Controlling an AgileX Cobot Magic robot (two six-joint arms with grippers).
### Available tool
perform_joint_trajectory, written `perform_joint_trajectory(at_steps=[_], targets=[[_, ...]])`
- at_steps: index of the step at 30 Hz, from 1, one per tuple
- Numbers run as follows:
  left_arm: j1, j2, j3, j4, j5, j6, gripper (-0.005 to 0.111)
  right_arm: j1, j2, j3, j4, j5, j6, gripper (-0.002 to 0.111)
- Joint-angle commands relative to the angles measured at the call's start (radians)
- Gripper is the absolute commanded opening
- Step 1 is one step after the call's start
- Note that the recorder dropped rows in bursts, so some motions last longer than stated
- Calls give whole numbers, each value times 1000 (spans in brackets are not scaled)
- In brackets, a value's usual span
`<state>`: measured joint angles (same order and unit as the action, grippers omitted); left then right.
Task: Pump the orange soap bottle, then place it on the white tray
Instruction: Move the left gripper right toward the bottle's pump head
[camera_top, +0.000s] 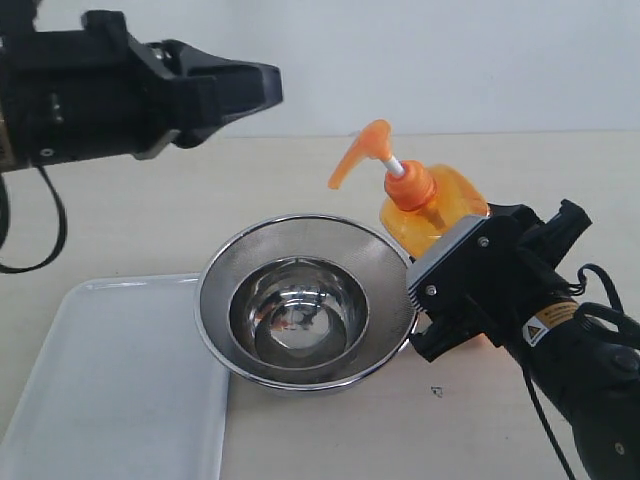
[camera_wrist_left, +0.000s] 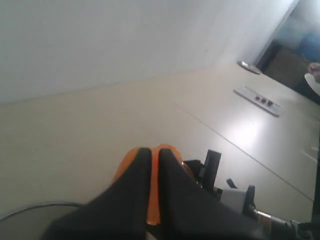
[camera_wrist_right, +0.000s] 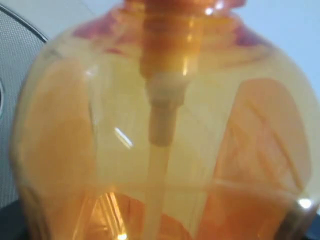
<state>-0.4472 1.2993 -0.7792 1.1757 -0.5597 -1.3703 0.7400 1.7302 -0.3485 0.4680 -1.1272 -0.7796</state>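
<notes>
Nearest, left on the bench: flat white rectangular plastic tray. Further right, right pincer apparently clamped low on the tall translucent orange plastic soap bottle, just beside the round steel mesh bowl; long axis tilted, spout leaning left. Beyond, raised: left pincer, pressed together, holding nothing, up-left of the pump.

Orange soap bottle: translucent orange plastic, glossy, smooth, bright glints on wall in right wrist view. Pump head: opaque orange plastic, slight sheen; stem white plastic. Mesh bowl: fine woven metal, dull silver, polished rim. Inner bowl: mirror-bright steel. White tray: smooth plastic, soft sheen. Tabletop: beige, matt, smooth. Left claw: matt black, looks plastic.
</notes>
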Motion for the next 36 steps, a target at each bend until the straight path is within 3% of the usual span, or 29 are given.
perform_joint_trajectory(at_steps=[1,9,12,17,36], targets=[[-4,108,-95,171,-71,-128,5,-3,-13,-3,-9,-67,-23,0],[-4,253,-212,245,-124,-199,5,-3,-13,-34,12,-4,-47,0],[-4,274,-216,248,-129,-204,5,-3,-11,-61,31,55,-84,0],[-4,283,-217,272,-127,-215,5,-3,-11,-61,66,-1,-97,0],[-4,362,-211,309,-191,-256,5,-1,-11,-61,-17,33,-58,0]])
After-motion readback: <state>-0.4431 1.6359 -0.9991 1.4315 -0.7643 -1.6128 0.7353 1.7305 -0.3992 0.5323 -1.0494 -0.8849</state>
